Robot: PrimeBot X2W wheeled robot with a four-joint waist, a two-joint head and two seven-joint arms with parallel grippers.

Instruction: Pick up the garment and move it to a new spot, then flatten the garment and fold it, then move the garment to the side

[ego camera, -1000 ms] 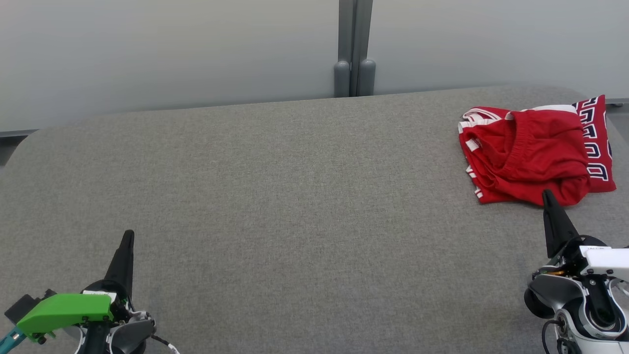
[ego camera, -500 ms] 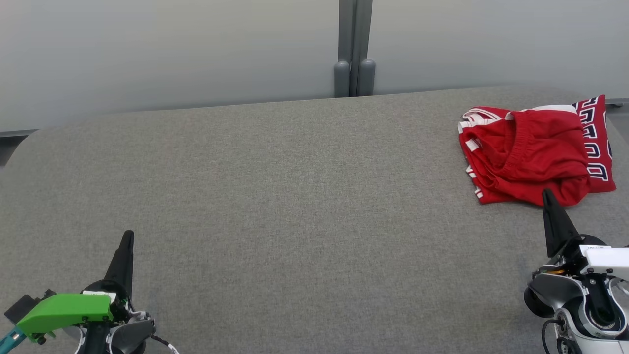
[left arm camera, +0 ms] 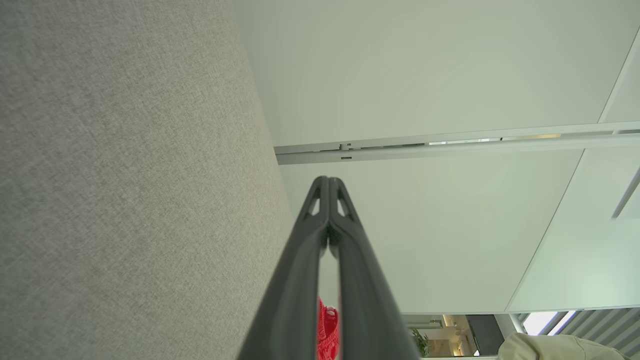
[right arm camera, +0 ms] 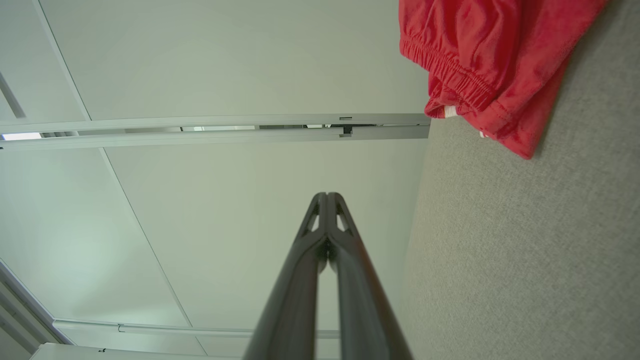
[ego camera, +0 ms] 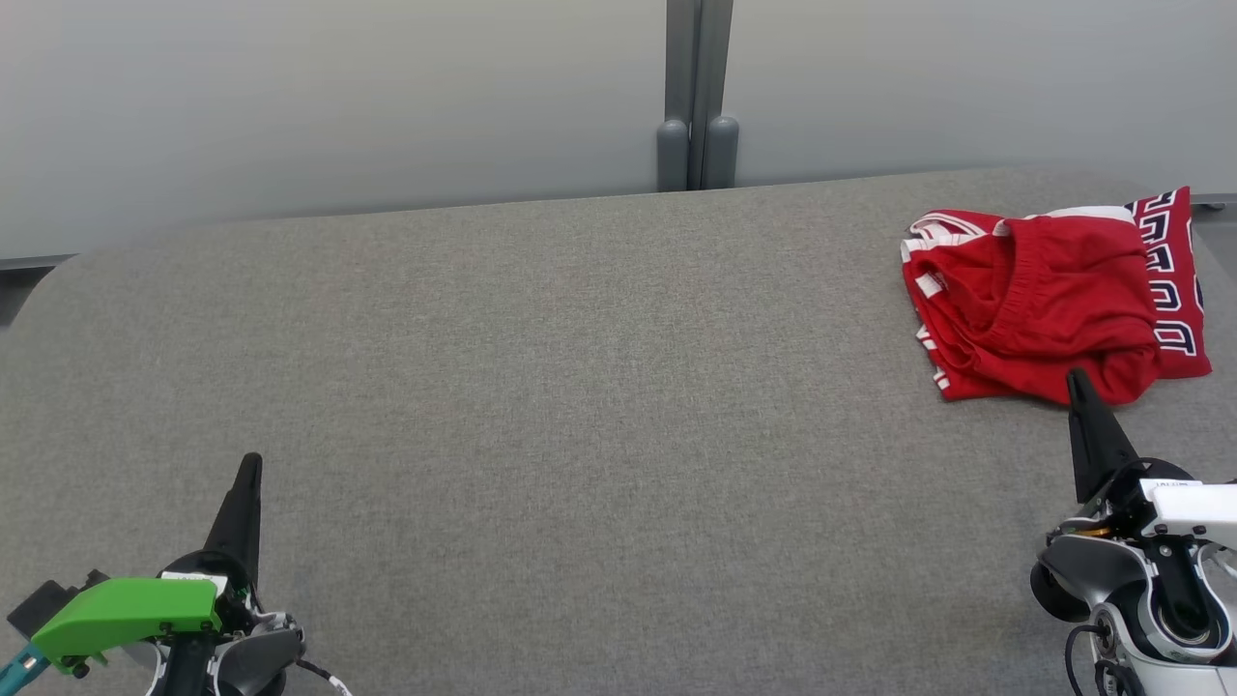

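Grippers were both closed and empty: left gripper at lower left, right gripper with its tip at the near edge of the garment, contact unclear. It lay crumpled at the far right of the pad, lettering partly hidden by folds.

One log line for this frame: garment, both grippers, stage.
garment: crumpled, far right of grey surface | left gripper: shut, empty | right gripper: shut, empty, near garment | stage: pickup not begun
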